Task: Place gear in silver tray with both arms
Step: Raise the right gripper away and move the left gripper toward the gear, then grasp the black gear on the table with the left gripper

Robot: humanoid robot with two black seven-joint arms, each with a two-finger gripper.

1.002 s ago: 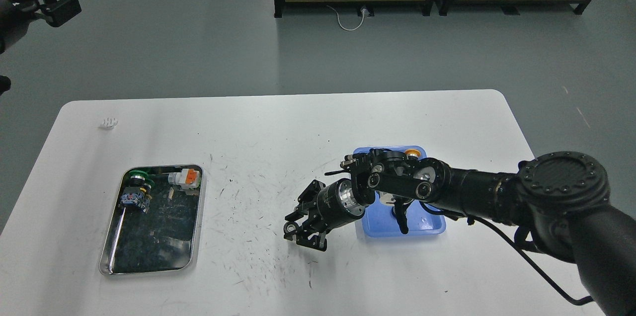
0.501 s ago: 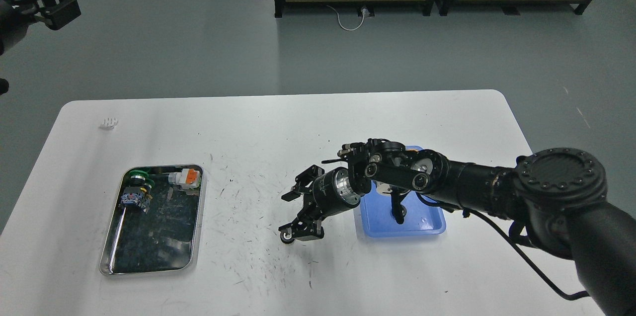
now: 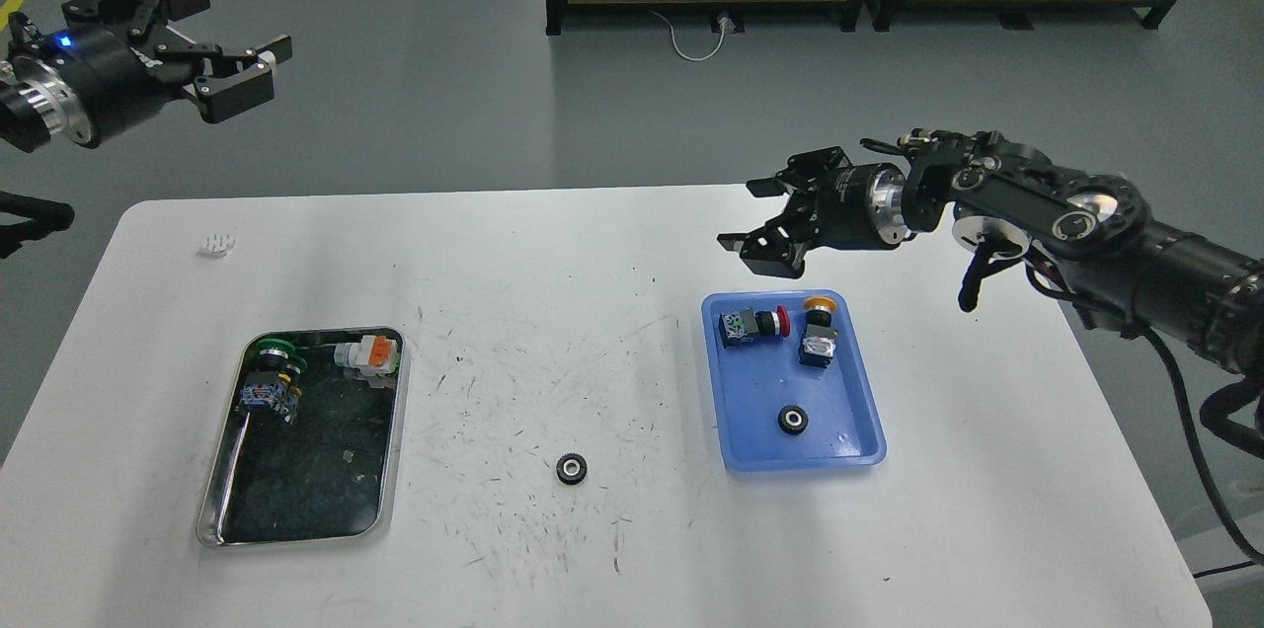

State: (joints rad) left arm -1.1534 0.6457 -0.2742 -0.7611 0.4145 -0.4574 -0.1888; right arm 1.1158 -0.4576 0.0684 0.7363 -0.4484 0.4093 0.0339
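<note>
A small black gear [image 3: 571, 468] lies on the white table between the two trays, with nothing touching it. A second black gear [image 3: 792, 420] lies in the blue plastic tray [image 3: 849, 440]. The silver tray [image 3: 222, 510] stands at the left and holds several small parts. My right gripper [image 3: 758, 225] is open and empty, raised above the far edge of the blue tray. My left gripper [image 3: 229, 73] is open and empty, high at the far left, well away from the table.
The blue tray also holds two push-button switches [image 3: 752, 324] [image 3: 816, 342]. The silver tray holds a green-capped part [image 3: 276, 349], an orange and white part [image 3: 367, 353] and a dark part [image 3: 267, 394]. A small white piece [image 3: 216, 244] lies near the table's far left corner.
My right gripper has let go of the gear on the table, then risen and pulled back to the right, above the blue tray. My left gripper has moved right, further into view.
</note>
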